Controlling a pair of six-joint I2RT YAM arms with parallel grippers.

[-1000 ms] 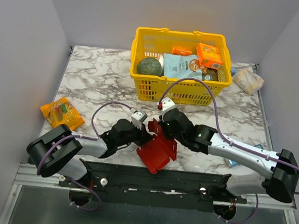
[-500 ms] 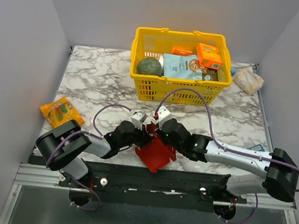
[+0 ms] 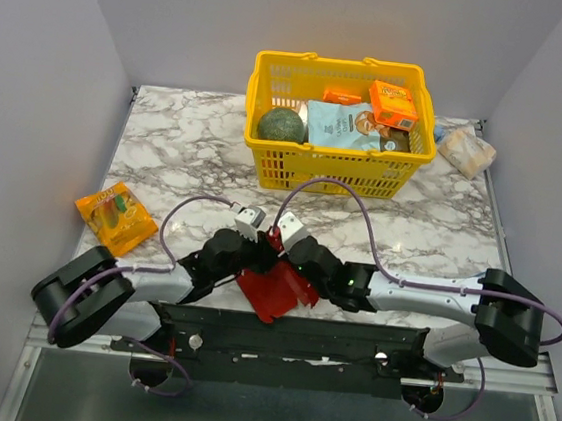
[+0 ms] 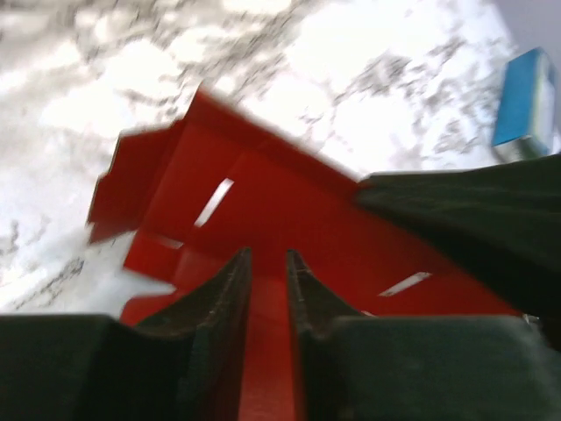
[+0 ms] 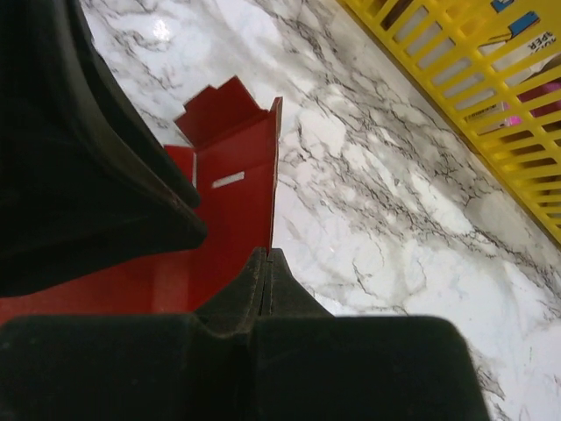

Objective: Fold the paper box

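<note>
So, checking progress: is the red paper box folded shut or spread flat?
Partly folded: the paper box has one wall upright, pinched in the right gripper; other flaps lie open.

No lettering can be read for certain. The pale blue packet (image 3: 342, 126) and the orange carton (image 3: 393, 104) in the yellow basket (image 3: 266, 159) carry print, as does the orange snack packet (image 3: 115, 215) on the table, but it is all too small and blurred. The right wrist view shows dark letters through the basket wall, cut off.
</note>
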